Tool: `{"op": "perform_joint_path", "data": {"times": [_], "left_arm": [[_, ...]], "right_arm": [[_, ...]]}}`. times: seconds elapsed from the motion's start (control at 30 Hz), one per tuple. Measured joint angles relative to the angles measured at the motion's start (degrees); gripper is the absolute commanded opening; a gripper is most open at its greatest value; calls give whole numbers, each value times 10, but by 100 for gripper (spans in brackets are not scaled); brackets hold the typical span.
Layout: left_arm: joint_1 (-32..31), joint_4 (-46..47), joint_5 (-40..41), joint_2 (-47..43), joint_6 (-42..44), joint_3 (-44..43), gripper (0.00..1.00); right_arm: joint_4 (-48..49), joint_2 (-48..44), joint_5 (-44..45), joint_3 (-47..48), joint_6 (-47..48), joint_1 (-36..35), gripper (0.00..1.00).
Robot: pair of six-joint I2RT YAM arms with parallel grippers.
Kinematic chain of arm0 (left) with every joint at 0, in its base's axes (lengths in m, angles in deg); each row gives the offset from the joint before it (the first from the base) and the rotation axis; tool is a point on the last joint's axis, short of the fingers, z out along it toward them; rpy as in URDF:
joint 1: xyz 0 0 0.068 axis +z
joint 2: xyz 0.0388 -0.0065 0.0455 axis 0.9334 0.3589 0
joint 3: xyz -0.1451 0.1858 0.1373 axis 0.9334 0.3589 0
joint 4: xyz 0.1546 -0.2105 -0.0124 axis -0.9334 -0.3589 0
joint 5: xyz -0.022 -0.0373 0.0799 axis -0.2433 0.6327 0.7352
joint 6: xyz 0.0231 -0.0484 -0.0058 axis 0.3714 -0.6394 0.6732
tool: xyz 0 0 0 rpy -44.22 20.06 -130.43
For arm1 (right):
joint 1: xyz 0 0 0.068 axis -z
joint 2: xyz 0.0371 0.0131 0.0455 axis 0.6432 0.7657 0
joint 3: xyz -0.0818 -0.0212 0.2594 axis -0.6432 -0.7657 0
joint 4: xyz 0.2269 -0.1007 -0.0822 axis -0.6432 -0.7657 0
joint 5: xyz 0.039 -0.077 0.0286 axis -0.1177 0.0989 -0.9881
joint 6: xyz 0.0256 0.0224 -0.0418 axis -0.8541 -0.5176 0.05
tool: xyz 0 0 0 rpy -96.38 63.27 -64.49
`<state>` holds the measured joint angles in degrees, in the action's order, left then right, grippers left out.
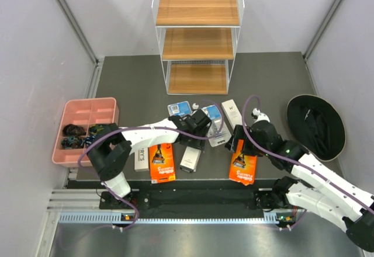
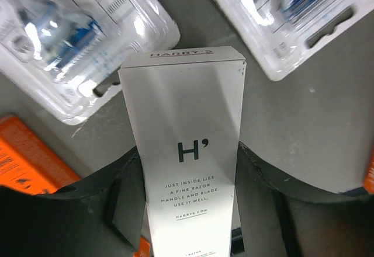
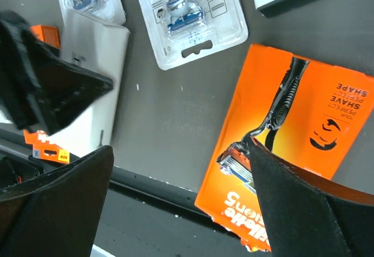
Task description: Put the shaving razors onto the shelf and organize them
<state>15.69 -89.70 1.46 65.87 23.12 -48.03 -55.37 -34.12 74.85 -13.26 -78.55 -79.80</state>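
Overhead view of a dark grey table (image 1: 134, 87). 6 o'clock is the near edge, where two robot arms are bolted, and 12 o'clock is the far edge. Four razor packs lie in a row along the near edge. From 7 o'clock round to 5 o'clock they are: a long white box (image 1: 141, 156) printed HARRY'S; an orange card (image 1: 162, 162) just beside it; a second white box (image 1: 190, 160); and a second orange card (image 3: 292, 111), whose near end reaches past the table's edge.

The left arm (image 1: 146, 133) stretches from 7 o'clock toward the centre; the left gripper (image 2: 190, 152) straddles the second white box, which reads H' and HARRY'S in the wrist view. Its fingers (image 2: 117, 190) sit against both long sides, so the jaws are partly closed and gripping the box; whether the box is off the table cannot be told.

The right arm (image 1: 310, 166) comes in from 4 o'clock; the right gripper (image 3: 180, 149) hangs with its fingers spread wide, holding nothing. Bare table shows between them, and one finger covers the far part of the second orange card.

Just past the left gripper lie two blue-clear blister packs, one (image 1: 179, 108) at its 11 o'clock and the other (image 1: 216, 125) at its 1 o'clock; a third white box (image 1: 232, 114) lies just beside the latter, toward 2 o'clock.

At 9 o'clock sits a pink compartment tray (image 1: 79, 114) holding small dark items (image 1: 79, 134); at 3 o'clock lies a round black object (image 1: 315, 125).

At 12 o'clock, well apart from every pack, stands the shelf (image 1: 197, 9): a white wire frame with three light wooden tiers.
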Motion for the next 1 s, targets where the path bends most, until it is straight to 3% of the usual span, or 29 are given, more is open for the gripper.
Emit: {"op": "perform_joint_path", "data": {"times": [0.23, 0.4, 0.7, 1.0], "left_arm": [[23, -31, 17, -67, 2, -77, 42], [81, -36, 0, -112, -2, -87, 42], [250, -11, -97, -231, -75, 30, 42], [316, 16, -155, -298, -146, 98, 42]], "right_arm": [[-27, 3, 25, 70, 8, -17, 99], [-25, 40, 60, 121, 9, -68, 99], [30, 154, 116, 155, -23, -193, 99], [187, 256, 167, 167, -63, -290, 99]]}}
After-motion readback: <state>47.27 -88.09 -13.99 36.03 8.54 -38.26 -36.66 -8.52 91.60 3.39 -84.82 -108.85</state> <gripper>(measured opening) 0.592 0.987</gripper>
